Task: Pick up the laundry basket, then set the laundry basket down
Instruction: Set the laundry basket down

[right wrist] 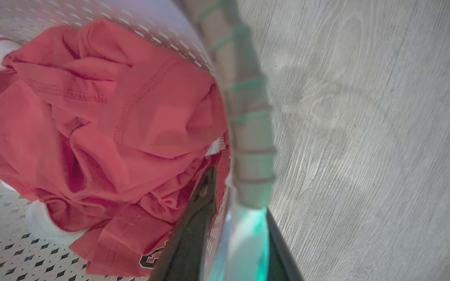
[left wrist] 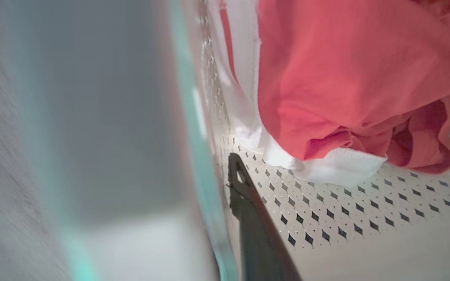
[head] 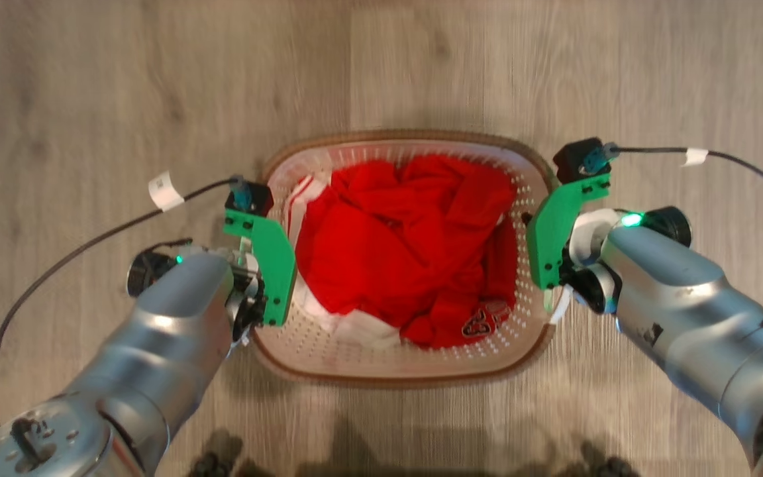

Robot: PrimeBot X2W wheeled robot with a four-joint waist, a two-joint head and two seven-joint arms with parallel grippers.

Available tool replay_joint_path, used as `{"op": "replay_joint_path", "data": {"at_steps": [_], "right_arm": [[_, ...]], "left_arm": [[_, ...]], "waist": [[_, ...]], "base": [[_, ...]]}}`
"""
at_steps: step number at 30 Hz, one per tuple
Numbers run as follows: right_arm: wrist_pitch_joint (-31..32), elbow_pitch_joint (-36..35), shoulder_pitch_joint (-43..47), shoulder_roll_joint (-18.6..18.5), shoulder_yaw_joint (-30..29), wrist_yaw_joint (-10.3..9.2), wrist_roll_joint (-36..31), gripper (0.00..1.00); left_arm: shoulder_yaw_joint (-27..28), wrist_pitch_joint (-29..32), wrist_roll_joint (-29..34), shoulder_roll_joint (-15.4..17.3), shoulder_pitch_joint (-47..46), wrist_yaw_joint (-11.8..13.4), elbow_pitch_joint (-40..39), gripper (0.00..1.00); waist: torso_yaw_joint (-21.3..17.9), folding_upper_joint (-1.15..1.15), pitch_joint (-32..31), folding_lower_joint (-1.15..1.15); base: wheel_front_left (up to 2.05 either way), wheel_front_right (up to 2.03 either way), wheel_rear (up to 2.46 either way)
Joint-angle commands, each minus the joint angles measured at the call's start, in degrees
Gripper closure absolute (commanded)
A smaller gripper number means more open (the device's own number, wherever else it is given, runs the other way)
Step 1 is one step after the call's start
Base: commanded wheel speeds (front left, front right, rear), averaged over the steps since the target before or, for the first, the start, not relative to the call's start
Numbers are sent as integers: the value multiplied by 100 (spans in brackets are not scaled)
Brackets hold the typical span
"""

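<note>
Left arm: silver forearm [head: 156, 344] comes in from lower left and angles up toward the basket, wrist bent so the left claw [head: 259, 298] points down over the rim. Green plastic bracket [head: 265, 258] sits on top of the wrist, with a black cable [head: 57, 265] trailing off outboard.

Left claw is clamped on the left side wall of the small white perforated plastic laundry basket with brown rim [head: 408, 381]. The inner dark finger [left wrist: 248, 210] lies flat on the inside of the wall. The outer finger is hidden behind the blurred wall.

The basket sits between the two claws over the grey wood-plank floor [head: 90, 99]. Can't tell if it's touching down. Inboard of both claws is a crumpled red fabric garment [head: 408, 245] on top of a white cloth [head: 368, 328].

Right claw [head: 557, 265] is closed across the right wall, one finger [right wrist: 197, 218] inside beside the red garment and the other outside, with the rim between them.

Right arm: silver forearm [head: 686, 291] enters from lower right, mirroring the left, with the same green bracket [head: 554, 225] and a cable [head: 752, 165] running outboard.
</note>
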Motion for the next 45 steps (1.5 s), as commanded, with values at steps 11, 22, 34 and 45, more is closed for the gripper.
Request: {"op": "replay_joint_path", "data": {"at_steps": [11,22,34,45], "right_arm": [[-441,-14,-459,319,31,98,-103,100],[-975,42,-660,342,33,98,-293,100],[-1251,161,-722,320,34,98,-592,100],[-1365,261,-799,275,34,98,-667,100]], "left_arm": [[-107,-384,352,-32,-491,176,-57,100],[-120,-667,506,-32,-701,410,-261,100],[-124,-980,470,-32,-787,569,-305,100],[-128,-1055,418,-32,-838,728,-366,77]], "waist": [[-369,0,1683,-2],[-326,0,2253,-2],[-247,0,2322,-2],[-172,0,2347,-2]], "base": [[0,0,0],[0,0,0],[0,0,0],[0,0,0]]}}
